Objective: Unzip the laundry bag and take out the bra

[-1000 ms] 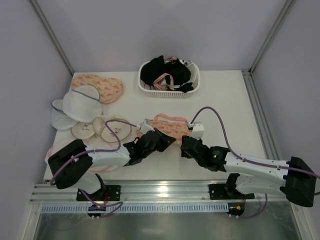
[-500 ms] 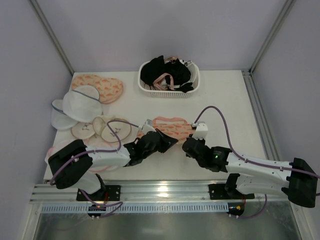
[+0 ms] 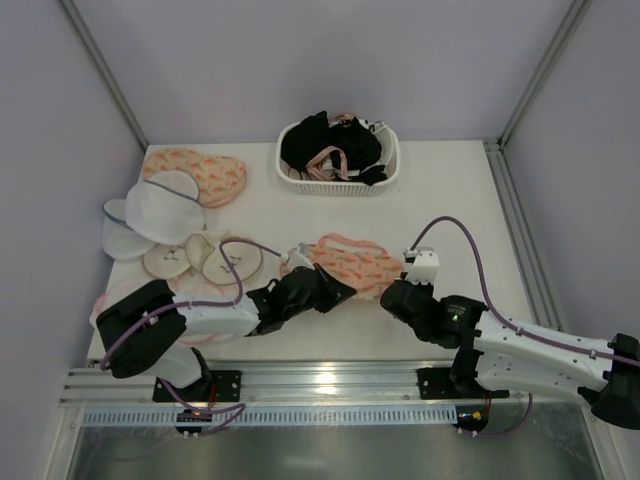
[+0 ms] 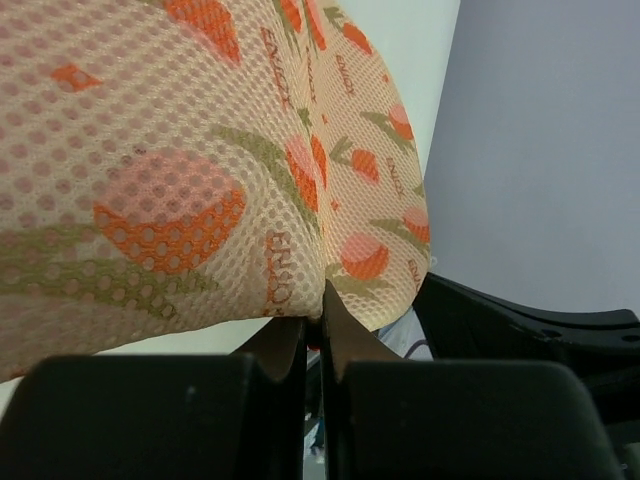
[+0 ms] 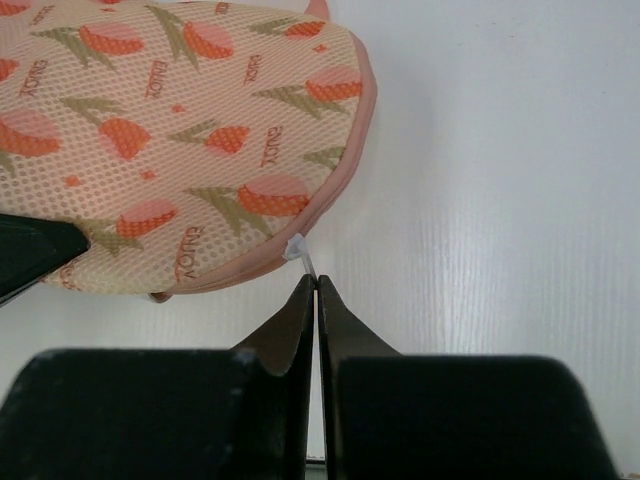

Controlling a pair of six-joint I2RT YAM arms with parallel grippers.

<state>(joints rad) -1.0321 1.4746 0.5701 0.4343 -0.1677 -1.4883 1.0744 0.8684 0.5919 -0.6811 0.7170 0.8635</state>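
Held up over the middle of the table [image 3: 455,200], the laundry bag [image 3: 352,260] sits between the two arms, long axis running left to right, peach mesh with orange-pink print facing up. The left gripper [image 4: 316,320] meets the bag at about the middle of its near edge. In the left wrist view its fingers stand almost together, with only a thin slit between them. The bag's lower edge drapes straight onto the tips, and a sliver of red shows in the slit, so it reads as clamped on the bag's edge. The right gripper [image 5: 316,288] is at the bag's near-right end. In the right wrist view its fingers are pressed together to a point, and the small white zip pull [image 5: 299,249] runs from the pink zip rim [image 5: 352,150] down into the tips, so it reads as pinched on the pull. The rim looks closed along the stretch seen in that view; what lies inside the bag cannot be told. Elsewhere on the table, a white basket [image 3: 338,158] holding black garments [image 3: 315,140] stands at the far edge, well apart from the bag. A second printed peach bag [image 3: 200,173] lies at the far left. Near it are white mesh bags [image 3: 160,210], and cream round bags [image 3: 215,258] lie just beside the left arm.
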